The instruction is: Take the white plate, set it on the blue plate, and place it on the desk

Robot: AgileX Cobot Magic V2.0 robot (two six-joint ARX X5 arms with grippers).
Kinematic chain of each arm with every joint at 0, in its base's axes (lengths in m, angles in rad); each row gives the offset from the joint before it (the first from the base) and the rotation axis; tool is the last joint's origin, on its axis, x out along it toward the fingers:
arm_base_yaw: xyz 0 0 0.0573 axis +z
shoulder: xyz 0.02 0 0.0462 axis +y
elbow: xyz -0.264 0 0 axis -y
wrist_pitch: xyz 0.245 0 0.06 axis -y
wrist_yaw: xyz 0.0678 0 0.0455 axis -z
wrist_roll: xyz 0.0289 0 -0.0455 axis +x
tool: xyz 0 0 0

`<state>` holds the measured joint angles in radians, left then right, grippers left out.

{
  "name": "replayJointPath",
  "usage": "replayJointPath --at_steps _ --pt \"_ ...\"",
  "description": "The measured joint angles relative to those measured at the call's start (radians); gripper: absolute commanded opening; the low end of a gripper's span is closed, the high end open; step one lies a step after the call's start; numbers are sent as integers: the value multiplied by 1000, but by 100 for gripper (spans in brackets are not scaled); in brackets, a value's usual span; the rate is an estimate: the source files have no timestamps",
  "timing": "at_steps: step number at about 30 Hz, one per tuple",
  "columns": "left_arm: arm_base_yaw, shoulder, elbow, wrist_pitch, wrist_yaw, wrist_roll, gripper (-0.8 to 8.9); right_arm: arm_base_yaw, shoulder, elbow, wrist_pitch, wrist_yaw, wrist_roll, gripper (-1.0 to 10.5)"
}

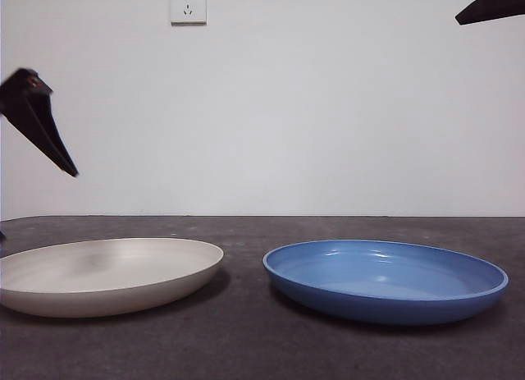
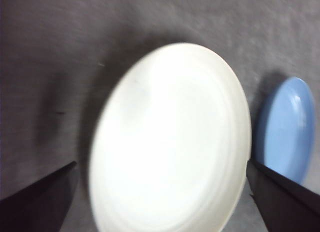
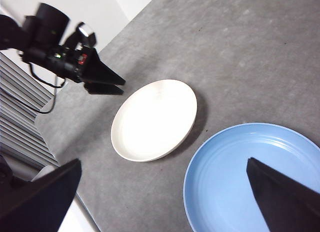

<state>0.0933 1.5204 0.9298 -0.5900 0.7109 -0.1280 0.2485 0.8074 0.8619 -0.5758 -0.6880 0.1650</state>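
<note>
The desk carries both plates, lying flat side by side with a gap between them. The white plate sits toward the left gripper's side; the blue plate is empty. The left gripper hangs above the white plate, jaws spread wide, touching nothing. The right gripper hangs over the blue plate, jaws wide apart, empty. The right wrist view alone shows the left arm near the white plate's far edge. A wall socket appears only in the front view.
</note>
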Motion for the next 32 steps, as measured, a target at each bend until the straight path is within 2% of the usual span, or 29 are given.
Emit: replayJointPath --at_steps 7,21,27,30,32 --pt "1 101 0 36 -11 0 558 0 0 0 -5 0 0 625" --pt "-16 115 0 35 -34 0 551 0 0 0 -11 0 0 625" --pt "-29 115 0 36 -35 0 439 0 0 0 -11 0 0 625" --pt "-29 115 0 34 -61 0 414 0 0 0 -11 0 0 625" --pt "-29 115 0 32 -83 0 354 0 0 0 -12 0 0 625"
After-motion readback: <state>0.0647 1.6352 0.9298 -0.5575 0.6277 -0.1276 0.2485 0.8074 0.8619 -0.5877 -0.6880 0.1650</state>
